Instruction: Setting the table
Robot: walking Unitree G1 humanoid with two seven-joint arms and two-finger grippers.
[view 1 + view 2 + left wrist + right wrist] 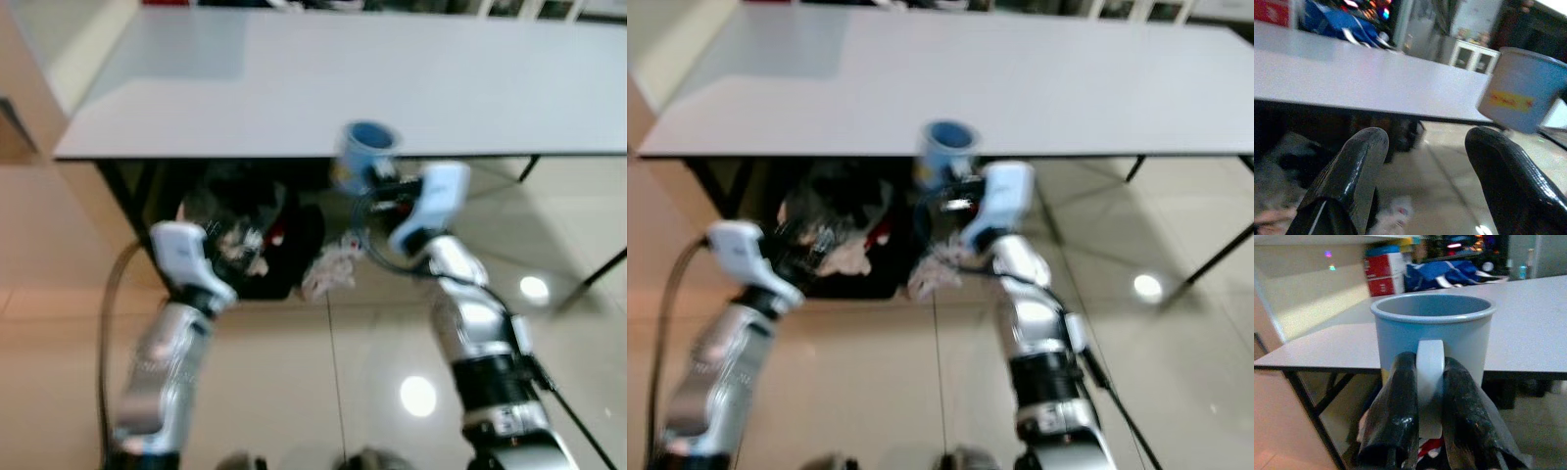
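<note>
— Blue mug [1432,333], one of it, and your right gripper [1429,431] has its two fingers pinched on the handle alone. It hangs just short of the table's [294,88] near edge, rim well above the top.

— So what could go wrong for you from here?

— A grip on the handle only, I'd judge, lets the mug swing or tip if you push forward fast. And its base looks about level with the tabletop, so you could knock it against the edge unless you lift first.

— The other arm?

— Your left gripper [1425,186] is low, fingers spread wide, holding nothing. Beyond it, under the table, lies a dark heap of clutter [245,235]. Farther on: one table and two arms.
</note>
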